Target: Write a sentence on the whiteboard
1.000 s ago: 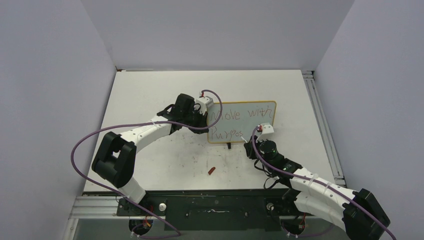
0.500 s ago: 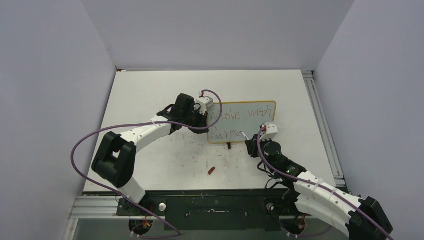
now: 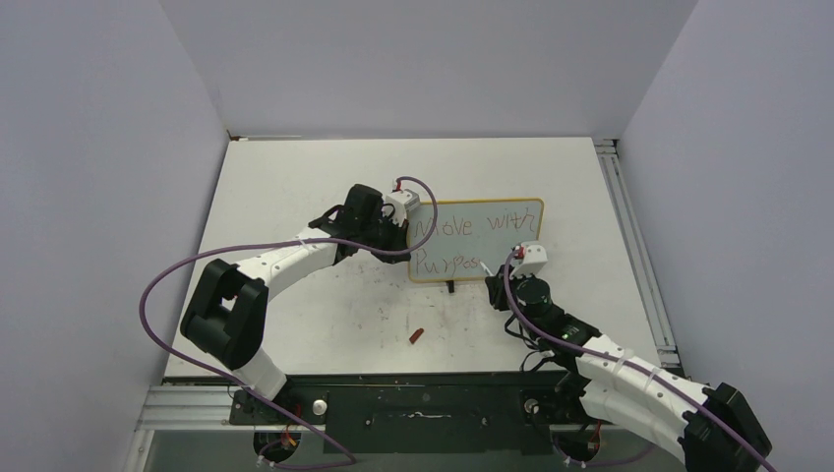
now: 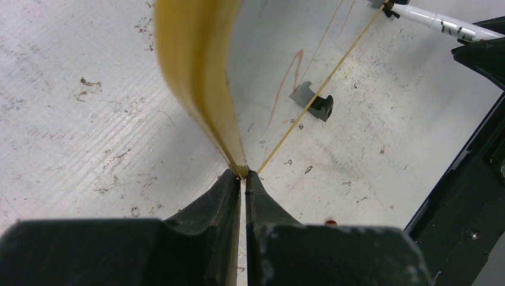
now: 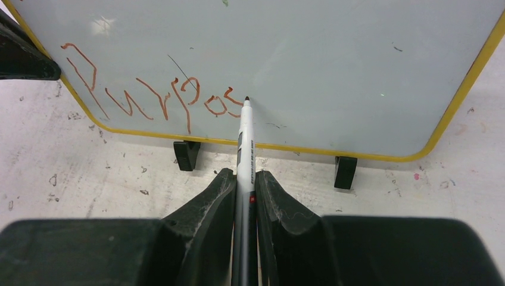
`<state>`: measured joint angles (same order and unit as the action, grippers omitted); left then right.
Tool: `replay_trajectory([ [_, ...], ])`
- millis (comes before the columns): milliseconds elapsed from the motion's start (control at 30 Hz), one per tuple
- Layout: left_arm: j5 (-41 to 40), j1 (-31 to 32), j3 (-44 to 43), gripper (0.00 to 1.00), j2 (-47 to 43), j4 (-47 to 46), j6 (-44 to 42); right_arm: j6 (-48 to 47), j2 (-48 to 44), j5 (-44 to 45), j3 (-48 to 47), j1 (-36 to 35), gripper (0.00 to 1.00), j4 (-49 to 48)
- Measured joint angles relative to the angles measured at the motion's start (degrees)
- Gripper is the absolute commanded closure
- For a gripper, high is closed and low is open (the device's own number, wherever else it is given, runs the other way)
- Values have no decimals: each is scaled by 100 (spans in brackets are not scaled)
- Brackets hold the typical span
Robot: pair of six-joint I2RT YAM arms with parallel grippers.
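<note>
table (image 3: 295,187): white, scuffed | small red object (image 3: 417,335): lying on table, near its front edge

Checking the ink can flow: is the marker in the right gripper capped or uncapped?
Uncapped: the marker shows a bare dark tip at the whiteboard, right beside the lettering.

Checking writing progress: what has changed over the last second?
The right gripper, shut on the marker, rose a little at the end of the lower line of lettering. The left gripper still clamps the whiteboard by its frame; the board and the small red piece stayed put.
</note>
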<state>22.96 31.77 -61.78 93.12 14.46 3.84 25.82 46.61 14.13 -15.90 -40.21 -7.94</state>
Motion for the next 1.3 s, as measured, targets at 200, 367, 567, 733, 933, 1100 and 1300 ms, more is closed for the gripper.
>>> replay_trajectory([
  [200,0,0,0,100,0,0,0,37,190,4,0,0,95,111],
  [367,0,0,0,100,0,0,0,72,184,61,0,0,95,149],
  [567,0,0,0,100,0,0,0,149,125,203,0,0,95,227],
  [733,0,0,0,100,0,-2,0,190,96,256,0,0,95,249],
  [933,0,0,0,100,0,0,0,179,-17,302,9,0,95,214],
  [1100,0,0,0,100,0,0,0,122,31,295,31,0,95,107],
  [1300,-2,0,0,100,0,-2,0,37,197,155,31,0,95,22],
])
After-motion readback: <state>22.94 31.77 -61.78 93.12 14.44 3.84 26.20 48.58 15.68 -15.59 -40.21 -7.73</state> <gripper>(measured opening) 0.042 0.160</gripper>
